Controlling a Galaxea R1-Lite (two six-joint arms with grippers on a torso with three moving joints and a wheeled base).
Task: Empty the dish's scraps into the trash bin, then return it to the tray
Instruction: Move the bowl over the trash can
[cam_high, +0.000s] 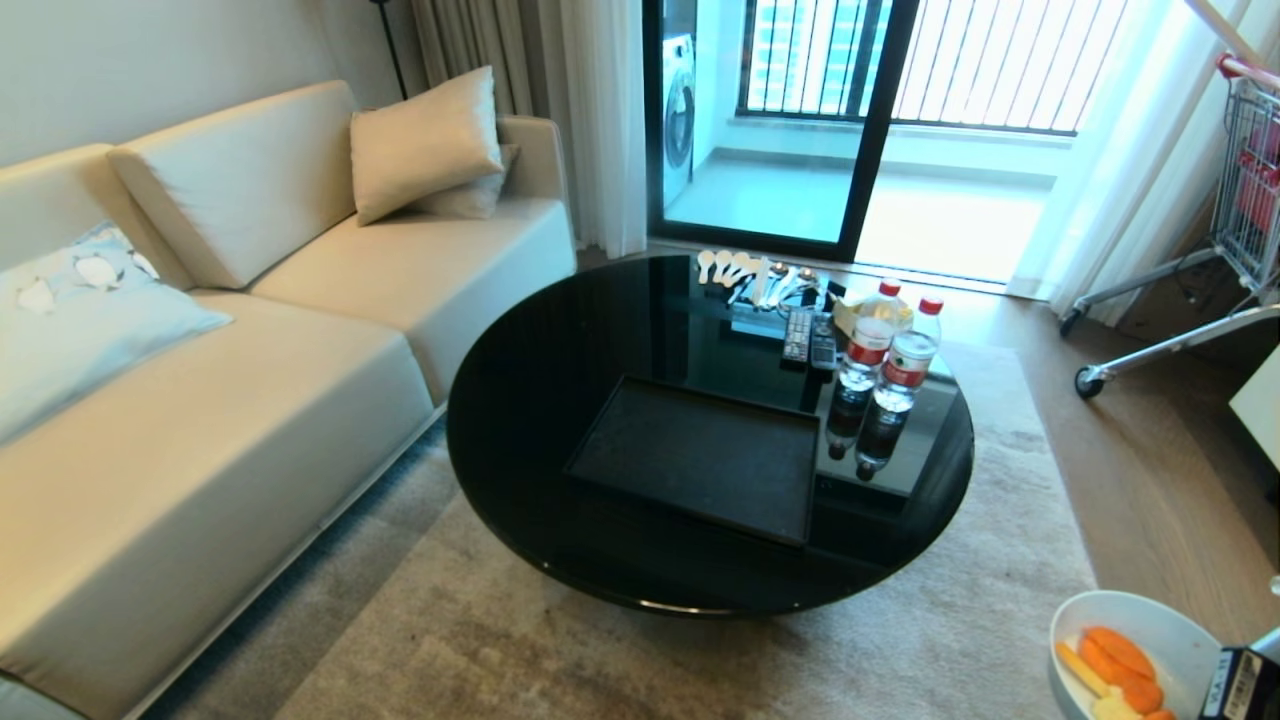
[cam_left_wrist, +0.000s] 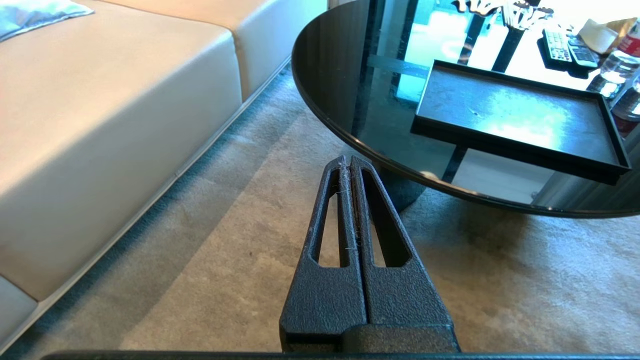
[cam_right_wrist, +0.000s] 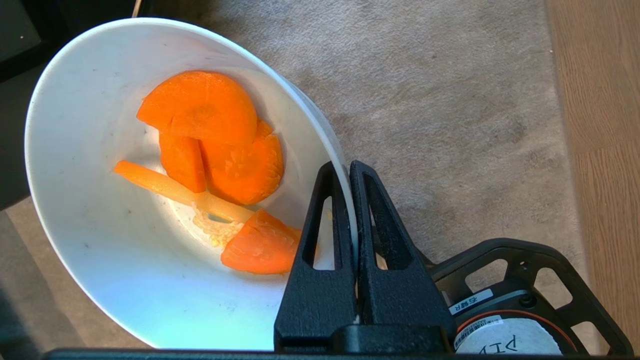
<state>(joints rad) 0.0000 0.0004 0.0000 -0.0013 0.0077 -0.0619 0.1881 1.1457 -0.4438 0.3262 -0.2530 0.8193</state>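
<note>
The dish (cam_right_wrist: 100, 250) is a white bowl held over the carpet, off the table's right side; in the head view the dish (cam_high: 1150, 620) shows at the bottom right corner. Inside lie the scraps (cam_right_wrist: 220, 150), orange slices and a pale yellow strip. My right gripper (cam_right_wrist: 345, 167) is shut on the dish's rim, one finger inside and one outside. The black tray (cam_high: 700, 455) sits bare on the round black table (cam_high: 540, 380). My left gripper (cam_left_wrist: 346, 161) is shut on nothing, held nearly level above table height, back from the table's edge. The trash bin is out of view.
Two water bottles (cam_high: 880, 385), remotes (cam_high: 808, 340) and white spoons (cam_high: 740, 270) stand at the table's far right. A beige sofa (cam_high: 200, 400) runs along the left. A metal cart (cam_high: 1240, 200) stands at the far right on the wood floor.
</note>
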